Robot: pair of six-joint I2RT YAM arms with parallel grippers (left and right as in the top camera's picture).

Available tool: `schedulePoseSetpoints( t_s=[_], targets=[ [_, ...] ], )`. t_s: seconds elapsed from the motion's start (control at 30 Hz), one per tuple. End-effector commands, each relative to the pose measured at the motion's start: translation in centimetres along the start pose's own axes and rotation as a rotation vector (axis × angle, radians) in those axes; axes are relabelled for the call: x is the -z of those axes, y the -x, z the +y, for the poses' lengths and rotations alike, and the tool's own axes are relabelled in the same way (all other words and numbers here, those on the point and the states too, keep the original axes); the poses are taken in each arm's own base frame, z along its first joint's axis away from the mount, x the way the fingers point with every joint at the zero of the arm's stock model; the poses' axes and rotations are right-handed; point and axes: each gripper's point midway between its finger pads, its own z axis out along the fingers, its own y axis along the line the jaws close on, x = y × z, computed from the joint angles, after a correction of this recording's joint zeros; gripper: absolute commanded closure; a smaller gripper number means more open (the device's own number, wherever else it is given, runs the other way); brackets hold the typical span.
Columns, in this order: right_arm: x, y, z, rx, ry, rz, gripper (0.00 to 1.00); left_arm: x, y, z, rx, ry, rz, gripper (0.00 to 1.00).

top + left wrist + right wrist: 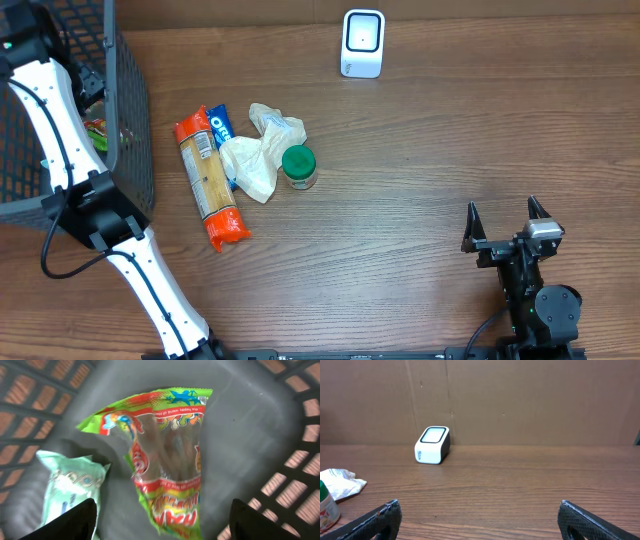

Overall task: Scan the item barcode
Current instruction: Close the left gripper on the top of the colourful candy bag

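Left gripper [164, 504]: closest to the wrist lens, fingers spread wide, nothing between them, poised inside the basket.
Table [420, 190]: brown wood grain, carries everything else.
Basket [132, 110]: dark mesh, at the table's left edge.
Right gripper [507, 215]: jaws wide and empty, high over bare wood at the right, well apart from the items.
Pasta bag [208, 183]: orange-ended, lying flat just right of the basket.
Gummy bag [167, 460]: green and red, flat on the basket floor below the left fingers, not gripped; pale green packet [75, 485] beside it.
Crumpled white bag [262, 150]: between the pasta bag and a green-lidded jar [299, 166].
Scanner [362, 43]: white, upright at the far edge, well apart from the basket.
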Motion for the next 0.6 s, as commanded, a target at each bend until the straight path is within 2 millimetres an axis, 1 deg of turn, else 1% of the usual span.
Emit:
schedulePoseSetpoints(
  t_s=[0.0,0.17,0.3,0.53,0.57],
  targets=[
    [0.0,-0.3,-0.1,0.007,-0.007,0.000,0.00,-2.1,-0.2,-0.1,0.008,0.005,0.020,0.24],
    [0.0,-0.3,-0.1,0.007,-0.007,0.000,0.00,-5.1,-0.6,-0.6,0.003,0.014,0.043,0.21],
    [0.0,-0.3,-0.1,0.007,-0.007,0.000,0.00,-6.8,-0.9,-0.7,0.000,0.020,0.057,0.21],
    [0.0,-0.3,-0.1,0.007,-0.007,0.000,0.00,-10.1,-2.7,-0.4,-0.007,0.048,0.126,0.20],
    [0.0,-0.3,-0.2,0.007,-0.008,0.000,0.00,-10.2,-2.8,-0.4,-0.008,0.050,0.133,0.20]
  ],
)
